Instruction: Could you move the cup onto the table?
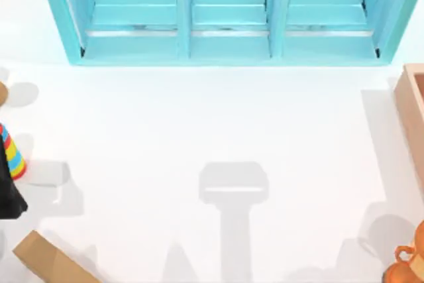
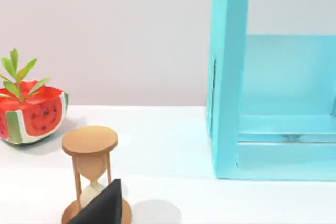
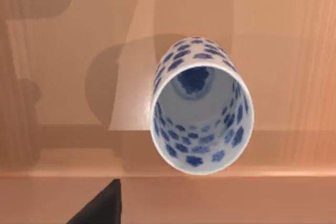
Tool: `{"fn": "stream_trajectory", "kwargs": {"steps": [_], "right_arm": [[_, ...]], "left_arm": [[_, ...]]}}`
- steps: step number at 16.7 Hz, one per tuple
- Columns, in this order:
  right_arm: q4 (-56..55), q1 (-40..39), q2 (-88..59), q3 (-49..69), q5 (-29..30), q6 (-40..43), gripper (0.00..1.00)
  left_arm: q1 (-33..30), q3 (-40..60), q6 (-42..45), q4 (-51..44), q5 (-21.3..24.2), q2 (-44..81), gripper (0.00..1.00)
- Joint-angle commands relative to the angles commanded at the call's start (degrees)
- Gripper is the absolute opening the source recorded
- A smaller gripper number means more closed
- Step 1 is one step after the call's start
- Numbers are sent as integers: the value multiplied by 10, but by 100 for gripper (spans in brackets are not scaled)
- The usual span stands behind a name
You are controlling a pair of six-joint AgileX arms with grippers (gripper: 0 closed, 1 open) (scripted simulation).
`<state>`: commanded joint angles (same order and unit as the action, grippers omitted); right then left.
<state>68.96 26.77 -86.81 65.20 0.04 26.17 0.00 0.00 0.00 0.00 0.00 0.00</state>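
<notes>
White table sat bare mid-span; blue-speckled cup stood upright on the wooden box floor. Gripper states for both arms: cannot tell.

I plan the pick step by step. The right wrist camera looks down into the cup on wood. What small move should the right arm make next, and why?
Probably lower the right pincer straight down around the cup. The cup stands upright and open on the wooden surface, right below the camera and not yet gripped, so it cannot yet be carried to the table.
</notes>
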Motion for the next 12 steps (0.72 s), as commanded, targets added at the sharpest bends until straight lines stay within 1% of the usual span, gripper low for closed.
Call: {"fn": "stream_trajectory", "kwargs": {"steps": [7,12], "right_arm": [[-178,-1,-44,-128,0,-1,100],[-196,0,-50,-143,0,-1,100]], "left_arm": [[0,0,0,0,0,0,100],[0,0,0,0,0,0,100]]}}
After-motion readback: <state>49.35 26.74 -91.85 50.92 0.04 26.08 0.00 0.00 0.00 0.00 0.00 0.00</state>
